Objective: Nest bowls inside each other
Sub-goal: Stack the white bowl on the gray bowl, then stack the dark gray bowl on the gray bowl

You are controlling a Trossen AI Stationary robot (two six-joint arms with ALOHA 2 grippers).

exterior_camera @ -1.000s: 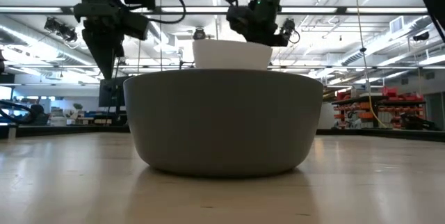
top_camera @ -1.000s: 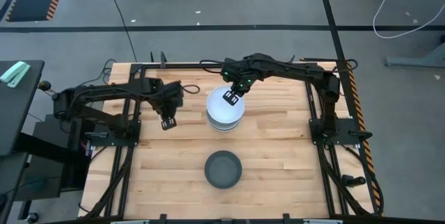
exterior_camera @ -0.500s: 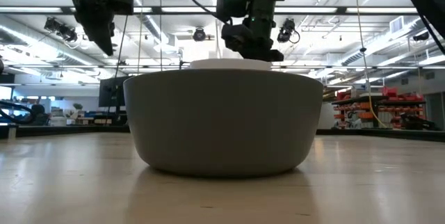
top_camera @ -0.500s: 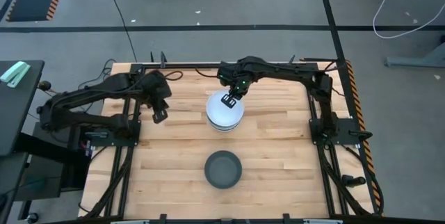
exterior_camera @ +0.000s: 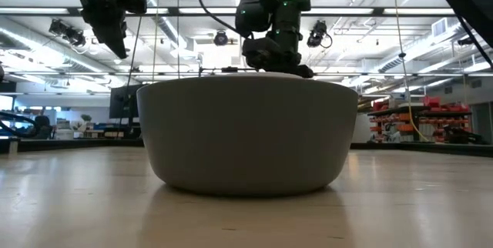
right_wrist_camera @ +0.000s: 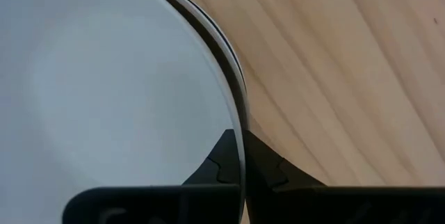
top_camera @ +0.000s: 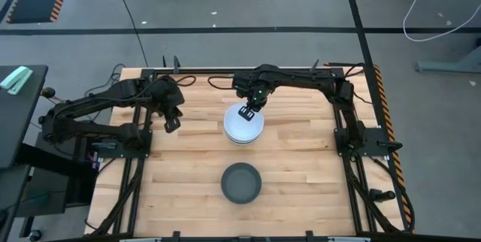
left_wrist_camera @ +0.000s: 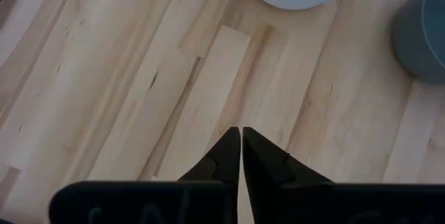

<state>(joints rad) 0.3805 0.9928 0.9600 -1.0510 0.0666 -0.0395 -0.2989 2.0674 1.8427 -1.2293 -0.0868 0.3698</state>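
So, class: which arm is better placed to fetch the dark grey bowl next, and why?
Probably left. The left gripper hangs shut and empty over bare table, while the right gripper pinches the top white bowl's rim on the stack. The dark grey bowl sits alone.

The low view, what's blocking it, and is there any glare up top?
Low view: the dark grey bowl sits close to the lens, hiding the stack behind it; bright ceiling strip lights glare across the top. High view: even light, the white stack partly covered by the right gripper.

Two dark jointed arms, black cables, green indicator light.
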